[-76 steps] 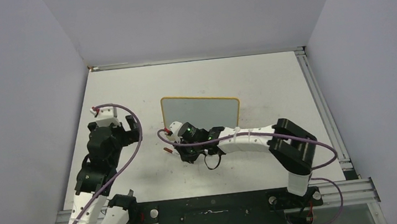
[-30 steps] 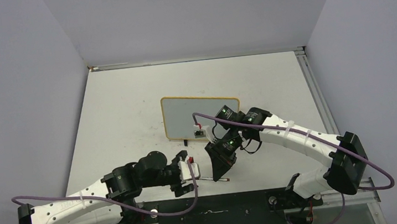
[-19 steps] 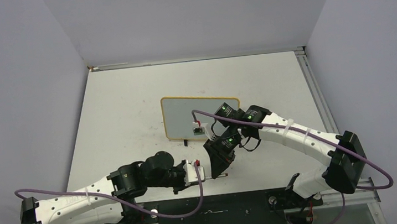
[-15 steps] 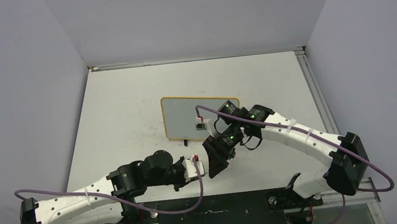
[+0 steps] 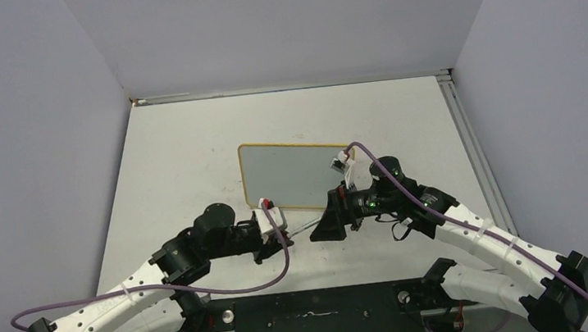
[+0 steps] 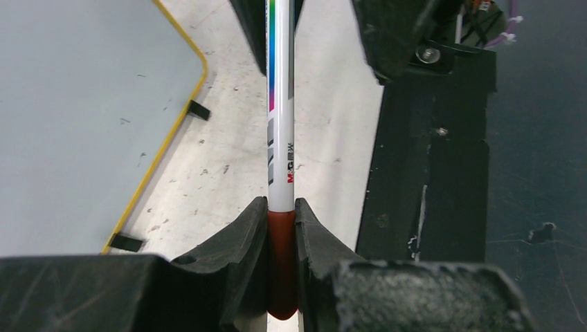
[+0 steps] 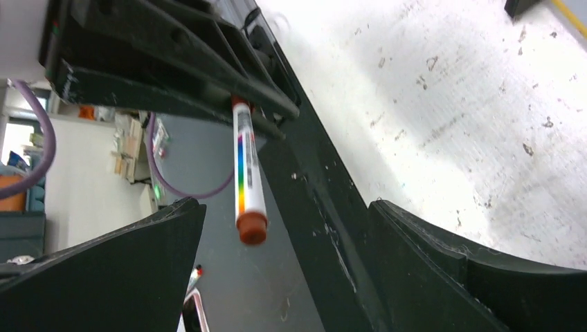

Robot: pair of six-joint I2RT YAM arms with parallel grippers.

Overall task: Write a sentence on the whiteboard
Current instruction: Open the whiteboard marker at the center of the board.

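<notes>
The whiteboard (image 5: pixel 296 174) lies flat mid-table, grey-white with a yellow rim; its corner also shows in the left wrist view (image 6: pixel 69 104). I see no sentence on its face. My left gripper (image 5: pixel 277 235) (image 6: pixel 280 207) is shut on the red end of a slim white marker (image 6: pixel 280 104), held level just in front of the board's near edge. The marker (image 5: pixel 301 227) (image 7: pixel 247 173) points right, at my right gripper (image 5: pixel 322 227) (image 7: pixel 287 207). That gripper is open, its jaws standing wide on either side of the marker's free red tip without touching it.
The black base plate (image 5: pixel 314 308) (image 6: pixel 429 173) runs along the near table edge. An aluminium rail (image 5: pixel 471 156) borders the right side. Grey walls close in the left, back and right. Small black clips (image 6: pixel 199 109) sit at the board's rim.
The left gripper has shut on the marker's red end and carried it up toward the board. The right gripper has opened, let go of the marker and drawn back to the right.
</notes>
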